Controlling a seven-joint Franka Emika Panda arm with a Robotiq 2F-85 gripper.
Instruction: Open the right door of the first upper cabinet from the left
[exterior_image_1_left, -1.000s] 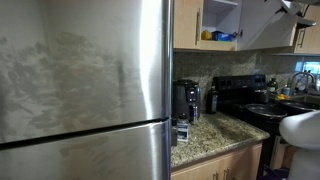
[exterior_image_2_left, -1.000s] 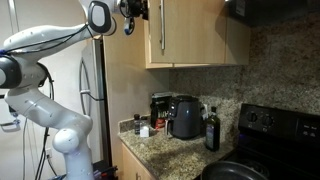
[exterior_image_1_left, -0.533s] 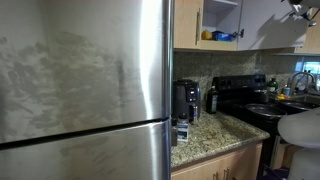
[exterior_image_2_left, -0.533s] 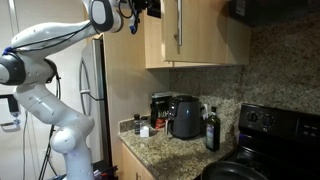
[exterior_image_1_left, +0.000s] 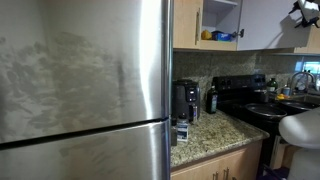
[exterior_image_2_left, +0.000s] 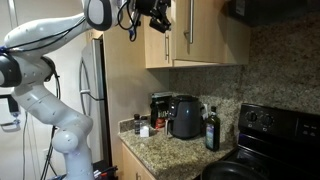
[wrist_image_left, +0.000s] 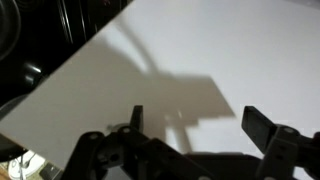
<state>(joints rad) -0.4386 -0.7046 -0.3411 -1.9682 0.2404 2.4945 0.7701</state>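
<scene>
Refrigerator stood leftmost; first upper cabinet showed white shelves; right door hung swung wide, pale inner face outward; claw was released, fingers spread before that face.

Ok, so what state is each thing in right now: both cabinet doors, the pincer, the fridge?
Right door: open, pale inner face showing.
Left door: shut.
Pincer: open, holding nothing.
Fridge: shut.
</scene>
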